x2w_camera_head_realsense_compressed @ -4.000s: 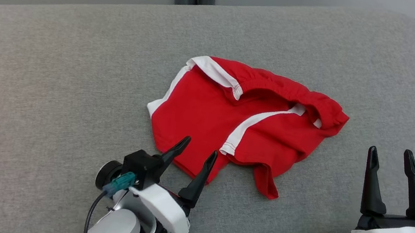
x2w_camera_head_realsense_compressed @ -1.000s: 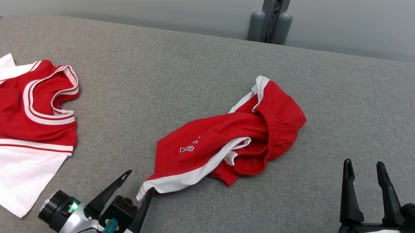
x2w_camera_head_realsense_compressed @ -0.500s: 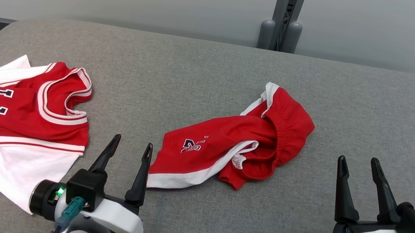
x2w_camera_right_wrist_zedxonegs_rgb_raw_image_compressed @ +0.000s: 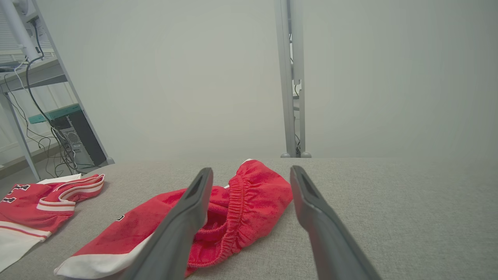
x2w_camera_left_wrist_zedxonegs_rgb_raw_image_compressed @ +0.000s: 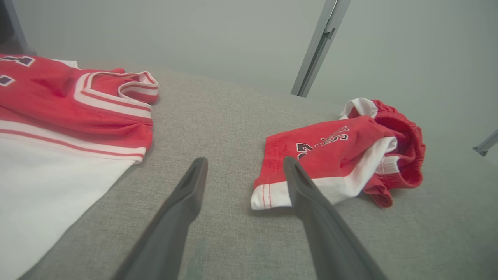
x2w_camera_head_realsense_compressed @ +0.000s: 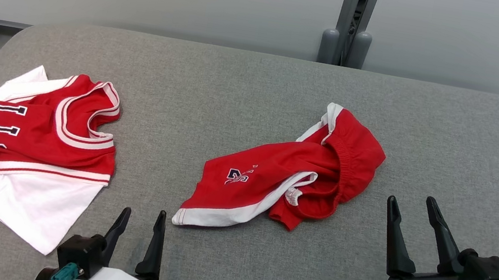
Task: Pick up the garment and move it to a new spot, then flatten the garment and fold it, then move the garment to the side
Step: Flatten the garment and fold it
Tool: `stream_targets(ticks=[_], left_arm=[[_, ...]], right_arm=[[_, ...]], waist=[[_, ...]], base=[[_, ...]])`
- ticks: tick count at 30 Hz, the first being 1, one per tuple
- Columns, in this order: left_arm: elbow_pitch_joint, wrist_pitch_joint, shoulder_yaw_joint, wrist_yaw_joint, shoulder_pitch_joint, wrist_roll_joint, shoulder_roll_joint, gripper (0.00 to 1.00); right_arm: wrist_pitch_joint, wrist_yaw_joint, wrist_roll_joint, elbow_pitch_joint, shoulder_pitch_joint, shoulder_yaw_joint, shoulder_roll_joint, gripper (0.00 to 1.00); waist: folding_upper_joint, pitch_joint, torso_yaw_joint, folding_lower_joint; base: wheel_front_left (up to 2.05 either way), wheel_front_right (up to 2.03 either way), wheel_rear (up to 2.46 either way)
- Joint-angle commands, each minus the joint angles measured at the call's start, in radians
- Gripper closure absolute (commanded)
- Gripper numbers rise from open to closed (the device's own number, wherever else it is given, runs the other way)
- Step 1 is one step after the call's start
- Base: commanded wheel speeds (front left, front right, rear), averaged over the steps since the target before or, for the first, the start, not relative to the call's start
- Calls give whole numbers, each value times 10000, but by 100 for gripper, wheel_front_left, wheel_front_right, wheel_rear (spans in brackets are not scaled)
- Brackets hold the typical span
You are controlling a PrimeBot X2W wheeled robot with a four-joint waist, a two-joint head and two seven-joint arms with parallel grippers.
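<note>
The red jersey with the white panel lies rumpled at nine o'clock on the grey tabletop (x2w_camera_head_realsense_compressed: 237, 88), well apart from the red shorts (x2w_camera_head_realsense_compressed: 283, 180) at centre. My left pincer (x2w_camera_head_realsense_compressed: 143, 213) at seven and right pincer (x2w_camera_head_realsense_compressed: 411, 199) at four both stand spread and empty. I judge the grasp comes next. I should reach right toward the shorts, pinch their near white-trimmed corner, and stay clear of the jersey.
</note>
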Motion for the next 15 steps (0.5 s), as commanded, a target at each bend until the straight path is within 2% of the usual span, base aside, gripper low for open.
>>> stream_targets(ticks=[1, 5, 15], left_arm=[[14, -22, -21, 44, -135, -84, 30, 0], [110, -22, -103, 99, -323, -251, 31, 0], [1587, -22, -509, -668, -1130, -412, 36, 0]], right_arm=[[-36, 3, 30, 3, 24, -32, -69, 0], [-36, 3, -9, 13, -4, -58, -69, 0], [-36, 3, -165, 108, -167, 113, -67, 0]], waist=[[0, 14, 23, 0], [0, 30, 76, 0], [0, 341, -105, 0]], base=[[0, 0, 0], [0, 0, 0], [0, 0, 0]])
